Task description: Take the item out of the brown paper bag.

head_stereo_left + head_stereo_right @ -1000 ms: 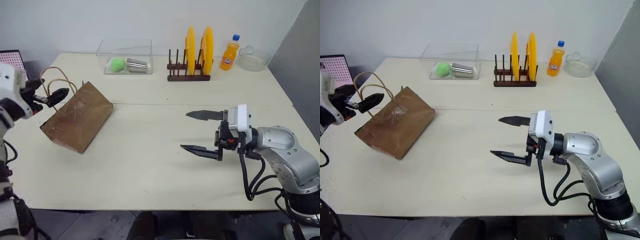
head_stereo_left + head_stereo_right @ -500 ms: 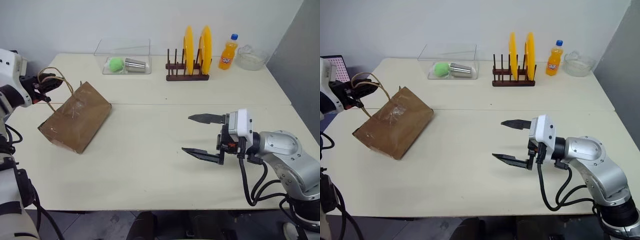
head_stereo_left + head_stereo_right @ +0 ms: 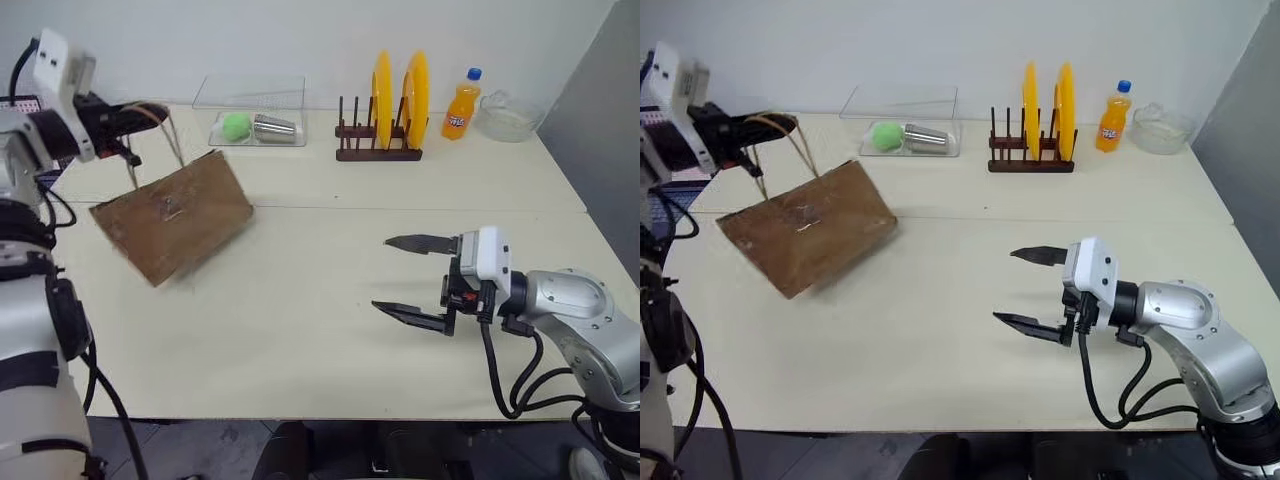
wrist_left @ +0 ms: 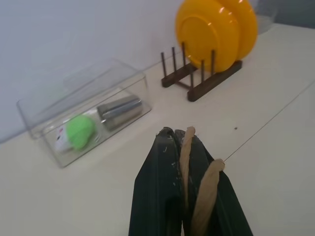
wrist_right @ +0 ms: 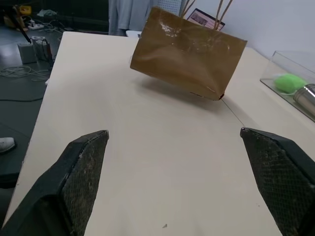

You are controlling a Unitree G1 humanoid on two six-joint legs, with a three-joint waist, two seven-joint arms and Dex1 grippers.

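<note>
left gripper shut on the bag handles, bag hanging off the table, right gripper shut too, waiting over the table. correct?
Not quite: the right gripper is open, jaws spread wide, as the right wrist view shows. The rest holds: the left gripper is shut on the handles, and the brown paper bag hangs off the table.

Creased brown kraft paper bag (image 3: pixel 172 216) hangs tilted at desk (image 3: pixel 300 340) left, handles up in left gripper (image 3: pixel 150 113). Clear plastic box (image 3: pixel 256 113) behind it, holding green ball (image 3: pixel 235 126) left of steel cup (image 3: pixel 273 129). Wooden rack with yellow plates (image 3: pixel 385 112) right of box, orange drink bottle (image 3: pixel 459 104) and glass bowl (image 3: pixel 506 115) further right. Right gripper (image 3: pixel 409 278) over desk front right.
</note>
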